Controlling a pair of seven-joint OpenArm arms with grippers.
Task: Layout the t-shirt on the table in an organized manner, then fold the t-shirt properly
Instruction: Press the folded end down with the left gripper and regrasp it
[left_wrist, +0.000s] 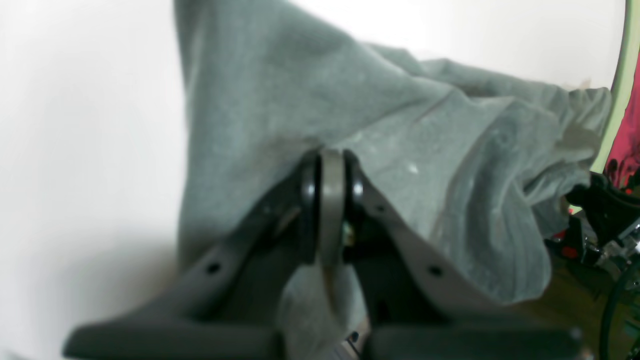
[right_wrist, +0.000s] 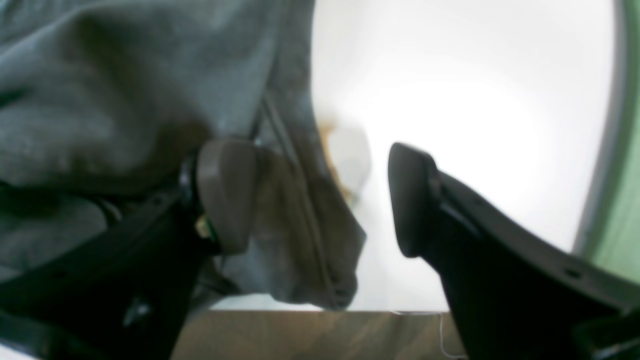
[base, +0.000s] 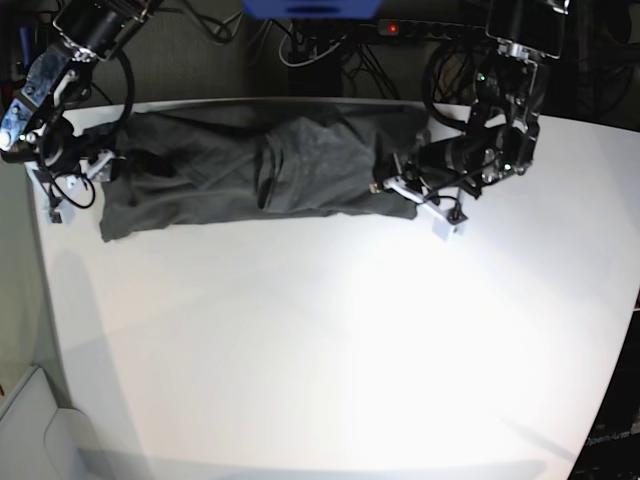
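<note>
Your left fingers (left_wrist: 331, 200) fill the foreground of the left wrist view, pressed together and clamped on a fold of the t-shirt (left_wrist: 350, 110). Grey cloth rises from between them and spreads away beyond the tips in loose folds over the white table (left_wrist: 75, 125).

Your right fingers (right_wrist: 320, 200) stand wide apart in the right wrist view. One pad (right_wrist: 225, 192) lies against a bunched edge of the shirt, a seamed strip of cloth hangs down in the gap just beside it, and the other pad (right_wrist: 407, 200) is clear of the fabric with bare table behind it. Whether the cloth still rests on the first pad or only brushes it, you cannot tell from the blur.

From the base view, the t-shirt (base: 260, 170) lies stretched in a long, rumpled band along the far edge of the table (base: 330, 350), running from your right fingers (base: 70, 185) at one end to your left fingers (base: 395, 185) at the other, with wrinkles gathered near its middle.
</note>
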